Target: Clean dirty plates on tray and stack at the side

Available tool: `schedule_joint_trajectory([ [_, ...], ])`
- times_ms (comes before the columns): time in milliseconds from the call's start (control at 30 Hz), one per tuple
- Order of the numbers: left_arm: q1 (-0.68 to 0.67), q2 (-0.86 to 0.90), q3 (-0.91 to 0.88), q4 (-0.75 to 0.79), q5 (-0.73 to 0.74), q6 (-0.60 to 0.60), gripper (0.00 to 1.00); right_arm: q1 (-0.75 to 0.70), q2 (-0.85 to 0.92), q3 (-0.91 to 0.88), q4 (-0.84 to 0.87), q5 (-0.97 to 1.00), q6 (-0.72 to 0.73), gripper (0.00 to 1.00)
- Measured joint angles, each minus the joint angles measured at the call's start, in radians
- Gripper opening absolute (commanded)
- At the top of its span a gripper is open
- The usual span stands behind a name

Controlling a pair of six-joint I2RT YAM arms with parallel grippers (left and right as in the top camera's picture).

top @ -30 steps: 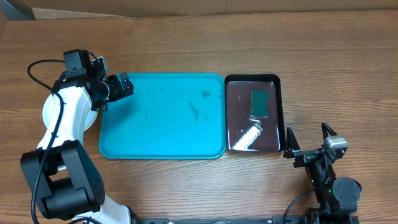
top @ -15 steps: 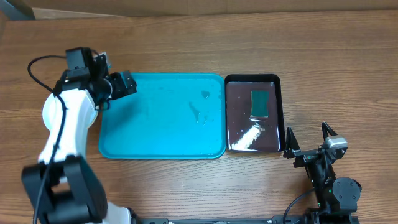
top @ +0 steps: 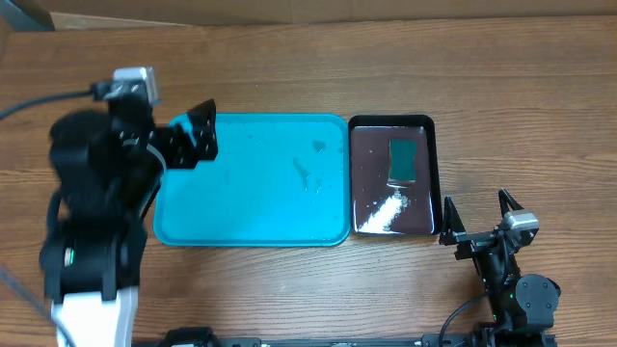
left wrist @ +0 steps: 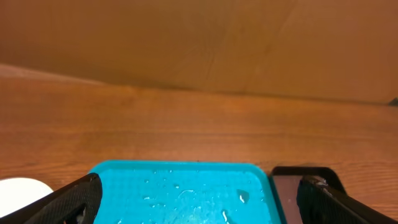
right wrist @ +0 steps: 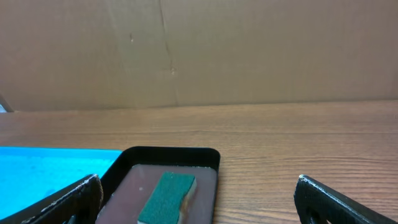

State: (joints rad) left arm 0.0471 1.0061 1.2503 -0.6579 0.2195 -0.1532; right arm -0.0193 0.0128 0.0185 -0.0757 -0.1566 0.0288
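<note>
The turquoise tray [top: 260, 202] lies mid-table, wet with droplets and bare of plates; it also shows in the left wrist view [left wrist: 180, 186]. My left gripper [top: 194, 137] is open and empty, raised over the tray's far left corner; in its own view [left wrist: 199, 184] the jaws stand wide apart. Part of a white plate [left wrist: 22, 188] shows on the table left of the tray. In the overhead view my left arm hides the plate. My right gripper [top: 475, 200] is open and empty near the front edge, right of the basin; its own view [right wrist: 199, 182] shows the same.
A glossy dark-brown basin [top: 428, 173] stands against the tray's right side and holds a green sponge [top: 402, 160] and shows a white glare of light. The basin [right wrist: 124, 163] and sponge [right wrist: 166, 196] also show in the right wrist view. A cardboard wall runs along the back.
My left arm has risen and moved toward the back, from beside the tray's left edge to above its far left corner. The right arm has not moved.
</note>
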Motion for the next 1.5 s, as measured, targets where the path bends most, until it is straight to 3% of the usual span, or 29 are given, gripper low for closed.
schedule_joint_trajectory([
  [233,0.000,-0.313,-0.219,-0.097,-0.011,0.000,1.00,0.000,0.000,0.000,0.000,0.000,0.000,1.00],
  [433,0.000,-0.575,-0.473,-0.090,-0.014,0.000,1.00,0.000,0.000,0.000,0.000,0.000,0.000,1.00],
  [500,-0.002,-0.657,-0.540,-0.049,-0.016,0.000,1.00,0.000,0.000,0.000,0.000,0.000,0.000,1.00],
  [767,-0.056,-0.975,-0.755,0.409,-0.053,0.001,1.00,0.000,0.000,0.000,0.000,0.000,0.000,1.00],
  [1000,-0.061,-0.991,-0.908,0.819,-0.074,-0.008,1.00,0.000,0.000,0.000,0.001,0.000,0.000,1.00],
  [1133,-0.061,-0.991,-1.025,0.975,-0.109,-0.059,1.00,0.000,0.000,0.000,0.001,0.000,0.000,1.00],
  [1500,-0.061,-0.991,-1.236,0.940,-0.216,-0.167,1.00,0.000,0.000,0.000,0.001,0.000,0.000,1.00],
])
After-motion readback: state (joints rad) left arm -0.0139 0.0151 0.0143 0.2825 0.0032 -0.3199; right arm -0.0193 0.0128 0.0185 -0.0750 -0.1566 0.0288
